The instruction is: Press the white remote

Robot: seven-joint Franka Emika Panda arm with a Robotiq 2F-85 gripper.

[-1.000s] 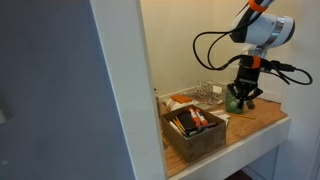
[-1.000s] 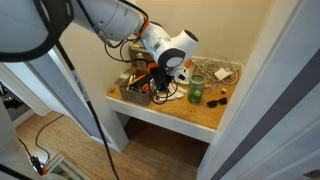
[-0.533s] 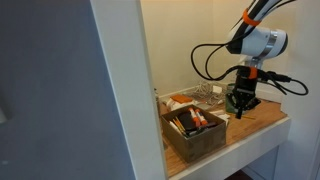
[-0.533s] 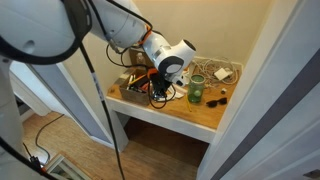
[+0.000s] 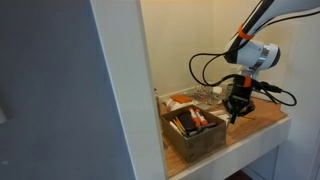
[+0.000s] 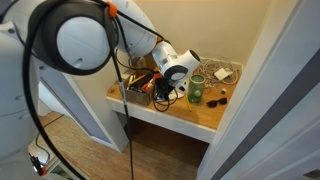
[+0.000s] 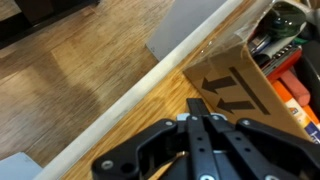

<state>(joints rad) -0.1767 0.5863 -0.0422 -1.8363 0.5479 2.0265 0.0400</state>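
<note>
The black Robotiq gripper (image 7: 203, 122) hangs at the lower centre of the wrist view, jaws fully together, gripping nothing. The slim white remote (image 5: 185, 118) seems to lie inside the brown cardboard box (image 7: 236, 88), right of the gripper. A descent could catch the box's flap or miss, since only 1 narrow, crowded target exists.

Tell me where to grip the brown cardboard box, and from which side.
Take the brown cardboard box by one side wall at its open rim, from above, with one of the fingers inside and one outside. It stands upright, open-topped, and is probably too wide to span.
</note>
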